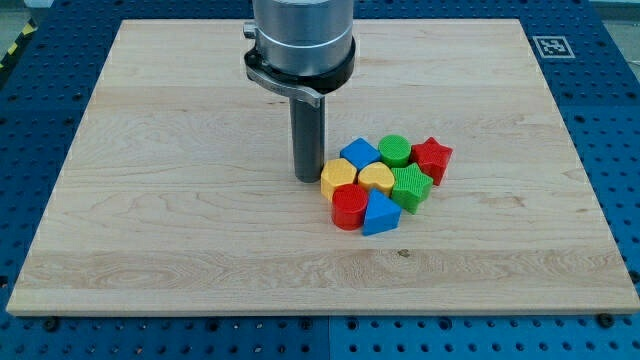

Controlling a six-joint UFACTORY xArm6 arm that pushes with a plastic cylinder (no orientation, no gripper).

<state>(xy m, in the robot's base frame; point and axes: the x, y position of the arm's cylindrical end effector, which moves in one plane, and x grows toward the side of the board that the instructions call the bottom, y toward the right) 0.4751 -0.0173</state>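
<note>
My tip (pixel 306 178) rests on the wooden board just left of a tight cluster of blocks. It is nearest to the yellow hexagonal block (pixel 339 175), almost touching its left side. Above that sits a blue cube (pixel 359 153). A yellow heart-shaped block (pixel 376 177) lies in the middle of the cluster. A green cylinder (pixel 395 149) and a red star (pixel 432 156) form the upper right. A green star-shaped block (pixel 411 186) sits on the right. A red cylinder (pixel 349 207) and a blue triangular block (pixel 380 213) form the lower edge.
The wooden board (pixel 150 200) lies on a blue perforated table (pixel 610 120). A fiducial marker (pixel 549 45) sits at the board's upper right corner. The arm's grey body (pixel 301 40) hangs over the board's top middle.
</note>
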